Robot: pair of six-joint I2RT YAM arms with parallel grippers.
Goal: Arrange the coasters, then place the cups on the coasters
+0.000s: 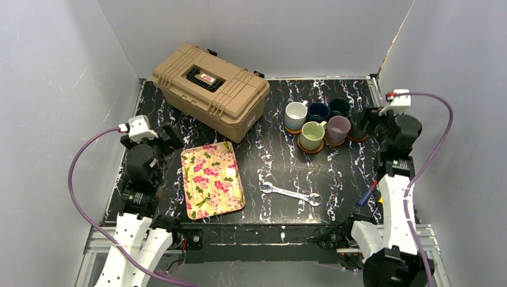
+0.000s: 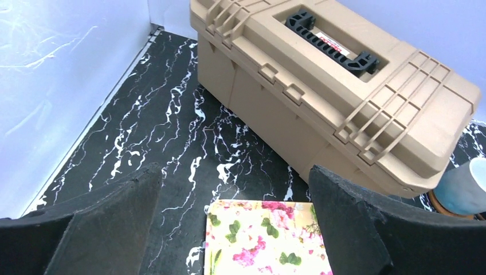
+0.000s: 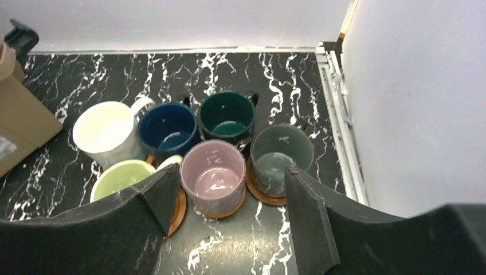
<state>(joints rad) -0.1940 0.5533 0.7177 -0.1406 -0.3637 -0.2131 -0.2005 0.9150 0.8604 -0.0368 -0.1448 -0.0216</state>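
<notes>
Several cups stand grouped at the back right: white (image 3: 106, 134), navy (image 3: 169, 126), dark green (image 3: 227, 114), teal (image 3: 281, 154), mauve (image 3: 213, 175) and pale green (image 3: 120, 179). Wooden coasters show under the mauve cup (image 3: 220, 213), the teal cup (image 3: 263, 196) and the pale green cup (image 3: 179, 209). My right gripper (image 3: 232, 172) is open just on the near side of the mauve and teal cups, holding nothing. In the top view the right gripper (image 1: 366, 122) hides the teal cup. My left gripper (image 2: 235, 172) is open and empty over the floral tray's far edge.
A tan toolbox (image 1: 209, 89) sits at the back left, with the floral tray (image 1: 212, 179) in front of it. A wrench (image 1: 290, 193) lies mid-table near the front. A blue-handled tool (image 1: 366, 196) lies by the right arm. Walls close the table's sides.
</notes>
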